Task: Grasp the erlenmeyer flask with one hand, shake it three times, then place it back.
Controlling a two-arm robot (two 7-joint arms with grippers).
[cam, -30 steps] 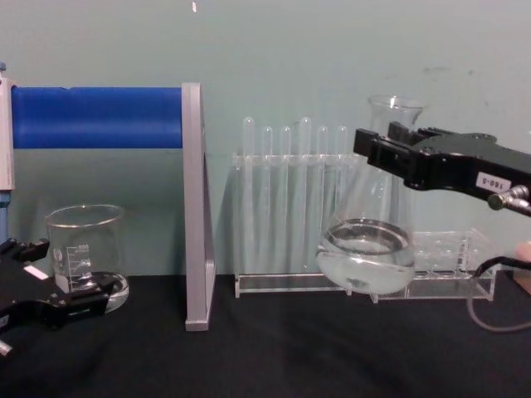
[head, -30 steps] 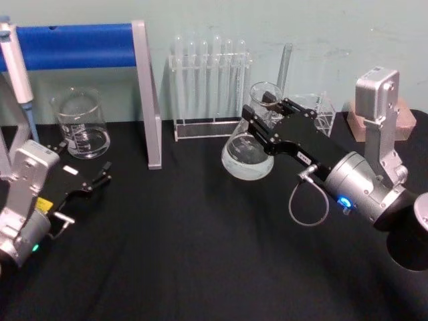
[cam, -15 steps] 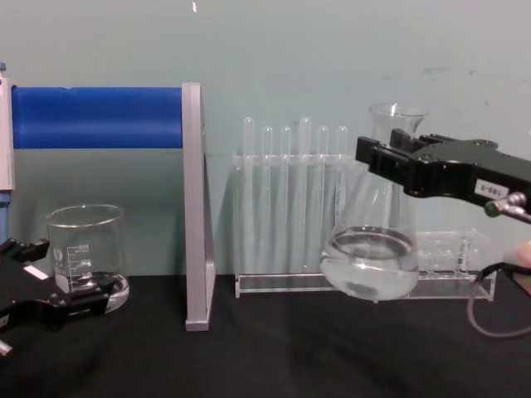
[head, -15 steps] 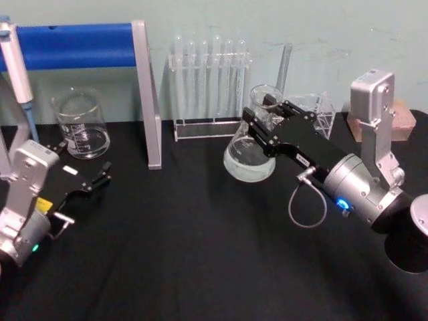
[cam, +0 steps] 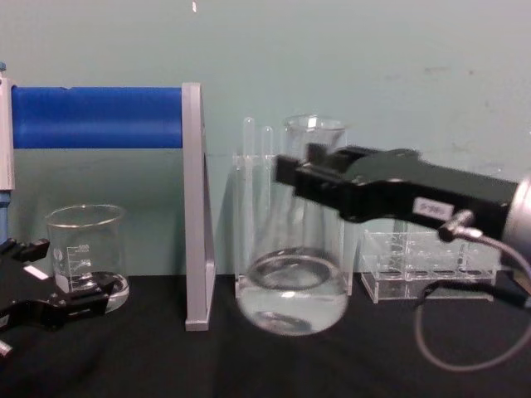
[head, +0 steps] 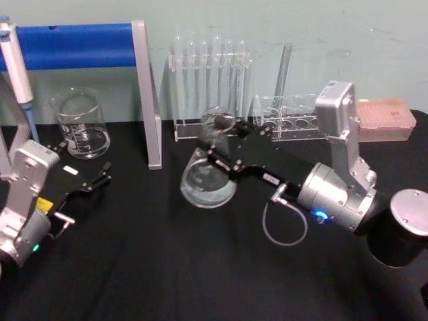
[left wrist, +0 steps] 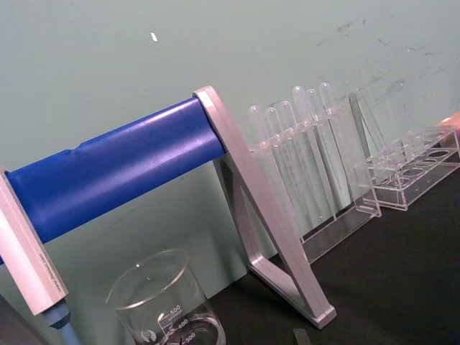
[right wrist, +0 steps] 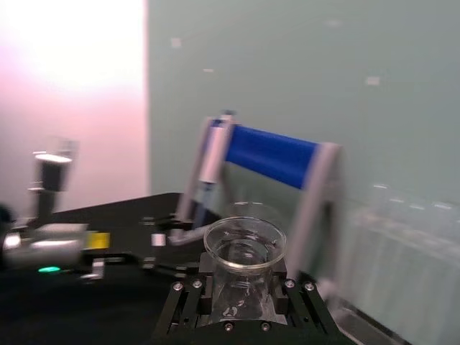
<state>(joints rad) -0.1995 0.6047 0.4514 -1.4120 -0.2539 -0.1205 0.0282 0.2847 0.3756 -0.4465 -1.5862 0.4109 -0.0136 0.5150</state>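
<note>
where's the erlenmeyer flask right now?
Head view, centre: the erlenmeyer flask is clamped at its neck by the right gripper, in front of the test tube rack and just right of the grey stand upright.

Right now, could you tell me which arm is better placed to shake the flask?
Right: the right gripper is shut on the erlenmeyer flask at its neck. The left gripper sits open, far off by the beaker.

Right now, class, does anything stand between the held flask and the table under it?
Nothing visible does. The right hand grips the erlenmeyer flask by its neck over the black table; the test tube rack stands behind. The left hand sits parked far left.
</note>
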